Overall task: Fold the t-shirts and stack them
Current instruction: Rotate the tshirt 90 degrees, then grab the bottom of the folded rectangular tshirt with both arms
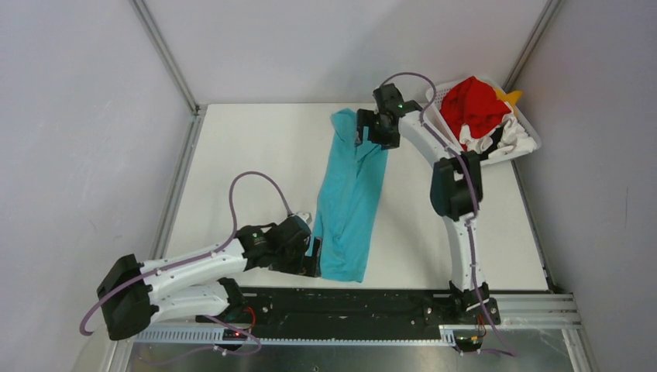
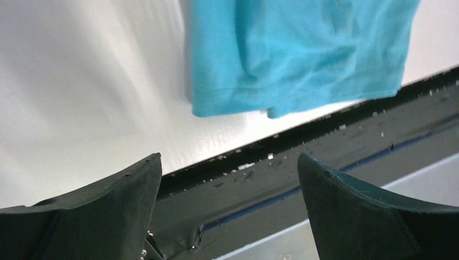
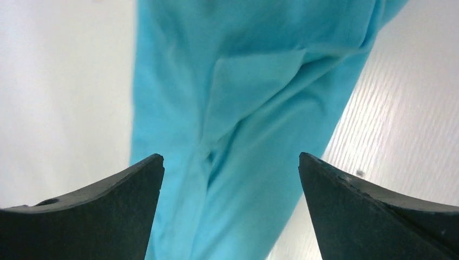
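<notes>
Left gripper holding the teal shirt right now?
No: the left gripper is open and empty, the teal shirt lying on the table beyond it.

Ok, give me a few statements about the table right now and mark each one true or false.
1. The teal shirt lies on the table as a long narrow strip. True.
2. The left jaws are shut on the teal shirt. False: they stand open and empty, just beside its near end.
3. The basket sits at the far right corner with a red shirt on top of its pile. True.
4. The right jaws are reaching into the basket. False: they are open over the far end of the teal shirt.
</notes>
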Tool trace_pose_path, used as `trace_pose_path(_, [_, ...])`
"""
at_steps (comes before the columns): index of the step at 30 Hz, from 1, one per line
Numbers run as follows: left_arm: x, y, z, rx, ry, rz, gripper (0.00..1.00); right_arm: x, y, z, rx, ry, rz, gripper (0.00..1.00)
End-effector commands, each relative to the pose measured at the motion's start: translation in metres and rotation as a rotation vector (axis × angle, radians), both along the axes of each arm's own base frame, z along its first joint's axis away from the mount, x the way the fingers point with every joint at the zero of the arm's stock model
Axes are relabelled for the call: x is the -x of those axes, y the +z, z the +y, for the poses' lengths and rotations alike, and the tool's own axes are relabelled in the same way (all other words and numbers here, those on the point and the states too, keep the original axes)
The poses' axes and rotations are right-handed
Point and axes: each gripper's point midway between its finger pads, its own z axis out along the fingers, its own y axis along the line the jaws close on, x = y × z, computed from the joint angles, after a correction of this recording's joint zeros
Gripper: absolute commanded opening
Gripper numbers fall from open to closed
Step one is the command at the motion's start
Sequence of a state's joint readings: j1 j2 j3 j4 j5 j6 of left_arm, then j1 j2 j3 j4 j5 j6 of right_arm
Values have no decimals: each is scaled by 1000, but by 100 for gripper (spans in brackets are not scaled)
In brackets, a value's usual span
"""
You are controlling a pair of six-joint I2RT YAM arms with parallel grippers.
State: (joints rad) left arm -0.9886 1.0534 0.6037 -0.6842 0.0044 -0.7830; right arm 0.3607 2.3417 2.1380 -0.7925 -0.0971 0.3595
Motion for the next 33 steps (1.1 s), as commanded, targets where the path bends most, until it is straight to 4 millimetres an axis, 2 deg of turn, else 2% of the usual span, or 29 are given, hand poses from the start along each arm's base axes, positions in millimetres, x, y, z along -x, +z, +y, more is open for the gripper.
trace_pose_path(1, [-26,-9,19,-85,189,-78,100,39,106,24,-24,88,-247,99])
trace_pose_path(2, [-29,-11,21,-96,205,-83,99,62,103,17,-14,79,-228,99])
trace_pose_path(3, [-32,-15,23,-116,220,-86,97,74,103,22,-13,58,-236,99])
trace_pose_path(4, [-34,-19,21,-122,223,-84,96,105,93,17,2,58,-213,99])
trace_pose_path(5, [-35,-19,18,-117,216,-82,94,113,92,15,-7,9,-230,99])
trace_pose_path(6, [-37,-21,13,-111,210,-80,92,145,74,7,1,-24,-192,99])
trace_pose_path(7, [-36,-22,8,-99,194,-69,91,157,87,5,-38,-44,-232,99])
trace_pose_path(8, [-38,-25,4,-94,187,-65,89,184,53,0,-14,-76,-161,100])
trace_pose_path(9, [-36,-26,2,-89,170,-55,88,197,56,-2,-33,-90,-174,100])
trace_pose_path(10, [-36,-30,0,-93,163,-47,86,219,33,-4,-13,-105,-136,100])
trace_pose_path(11, [-36,-32,0,-98,155,-46,84,238,21,-11,2,-101,-118,100])
trace_pose_path(12, [-35,-35,0,-108,147,-40,82,252,17,-5,8,-87,-115,99])
trace_pose_path(13, [-34,-38,1,-116,142,-35,82,264,10,-8,21,-81,-106,98])
trace_pose_path(17, [-30,-50,8,-170,130,-21,69,319,-9,7,59,8,-77,94])
trace_pose_path(21, [-33,-55,10,-204,131,-29,49,360,-23,27,45,114,-52,85])
trace_pose_path(24, [-35,-56,8,-214,124,-28,35,383,-35,40,39,173,-19,78])
trace_pose_path(25, [-35,-58,8,-219,122,-22,23,390,-37,44,35,183,-8,75])
trace_pose_path(26, [-34,-59,8,-222,121,-18,17,393,-41,44,46,189,-2,74])
trace_pose_path(27, [-32,-61,8,-226,117,-5,4,396,-43,44,53,188,-2,71])
trace_pose_path(30, [-27,-65,12,-232,113,11,0,404,-50,42,74,185,13,67])
trace_pose_path(33, [-25,-65,14,-227,117,13,0,411,-52,52,32,196,24,60])
